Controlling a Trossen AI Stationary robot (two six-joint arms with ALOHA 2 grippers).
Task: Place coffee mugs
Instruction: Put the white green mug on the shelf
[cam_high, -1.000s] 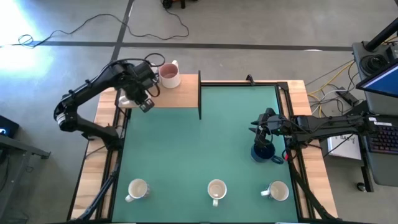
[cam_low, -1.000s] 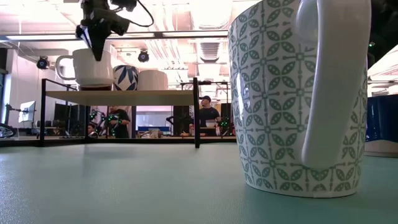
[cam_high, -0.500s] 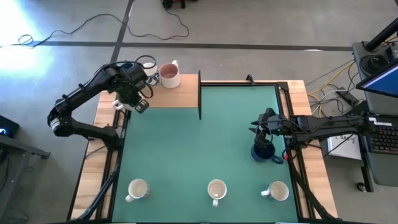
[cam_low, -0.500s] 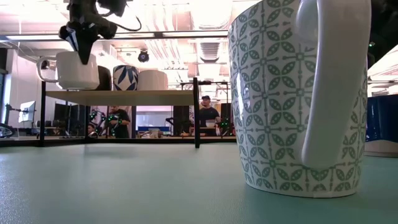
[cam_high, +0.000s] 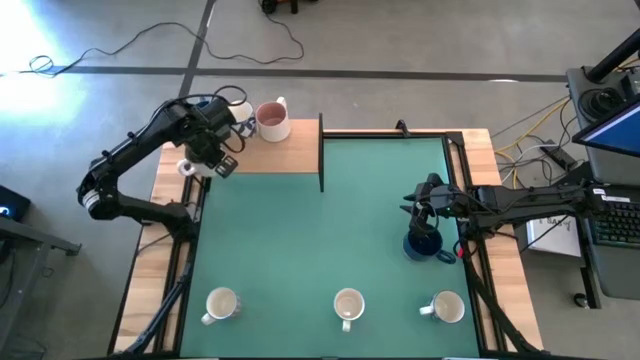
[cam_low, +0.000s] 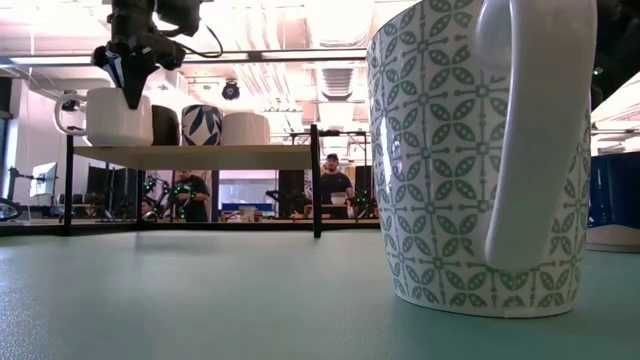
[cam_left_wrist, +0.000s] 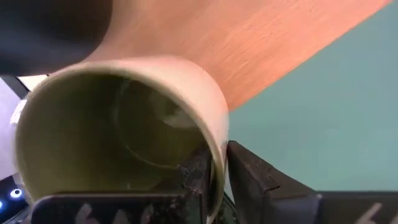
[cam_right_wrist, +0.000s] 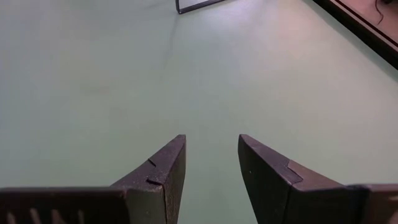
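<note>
Green matting covers the table (cam_high: 300, 240). Nearest, three pale mugs (cam_high: 348, 306) wait in a row, well short of the wooden shelf (cam_high: 285, 158). Midway, the right gripper (cam_high: 422, 222) hovers open over a blue mug (cam_high: 428, 245). Farthest, on the shelf, the left gripper (cam_high: 205, 160) pinches an olive-lined mug (cam_left_wrist: 118, 143) by its wall, beside three shelved mugs; about half seems done.

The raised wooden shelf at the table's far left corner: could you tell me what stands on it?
On the wooden shelf stand a pink-lined mug and the cream mug in the left gripper; the low view shows a leaf-patterned mug and another, partly hidden.
</note>
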